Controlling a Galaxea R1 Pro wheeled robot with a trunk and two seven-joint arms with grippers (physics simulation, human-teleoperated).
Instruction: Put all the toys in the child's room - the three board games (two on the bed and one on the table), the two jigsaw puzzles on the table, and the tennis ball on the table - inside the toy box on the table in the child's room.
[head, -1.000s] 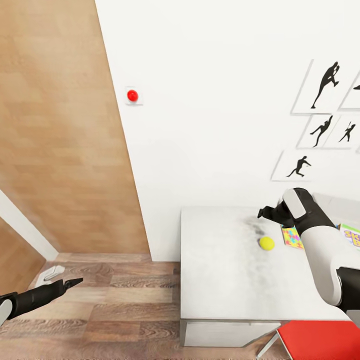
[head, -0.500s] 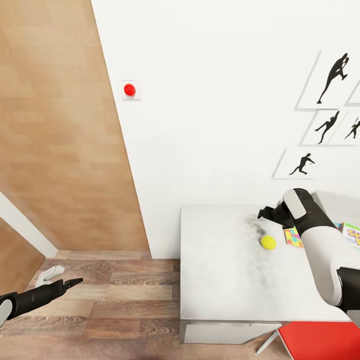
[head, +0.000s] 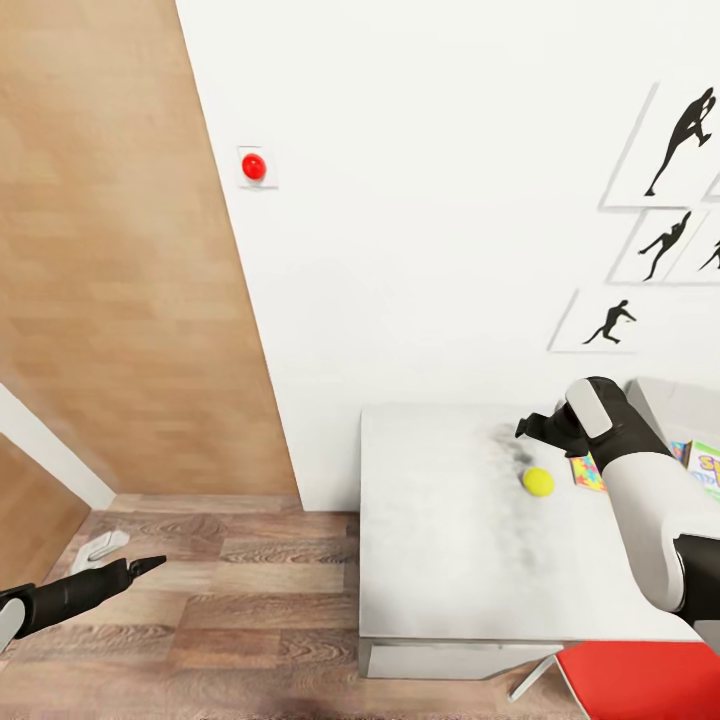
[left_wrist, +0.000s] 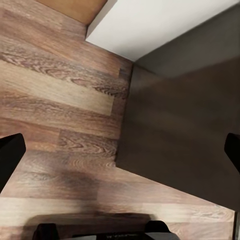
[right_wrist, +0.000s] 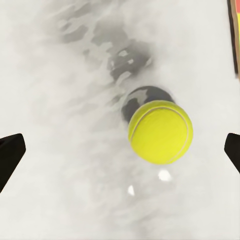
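The yellow tennis ball (head: 538, 481) lies on the pale speckled table (head: 440, 540); in the right wrist view the tennis ball (right_wrist: 160, 131) sits between my spread fingertips, below them. My right gripper (head: 532, 430) hovers open just above and behind the ball, holding nothing. A multicolour jigsaw puzzle (head: 586, 472) lies right of the ball, partly hidden by my right arm. A green-edged board game (head: 708, 466) shows at the right edge. A corner of the grey toy box (head: 680, 400) appears behind the arm. My left gripper (head: 150, 566) hangs open over the floor.
A red chair seat (head: 640, 680) stands at the table's front right. A wooden panel (head: 120, 260) and a white wall with a red button (head: 254, 167) rise at left. A small white part of my left arm shows over the plank floor (left_wrist: 60, 100).
The whole head view has shifted slightly, so the camera moved; wall pictures and red button sit higher. Both arms and the ball keep their places on and beside the table.
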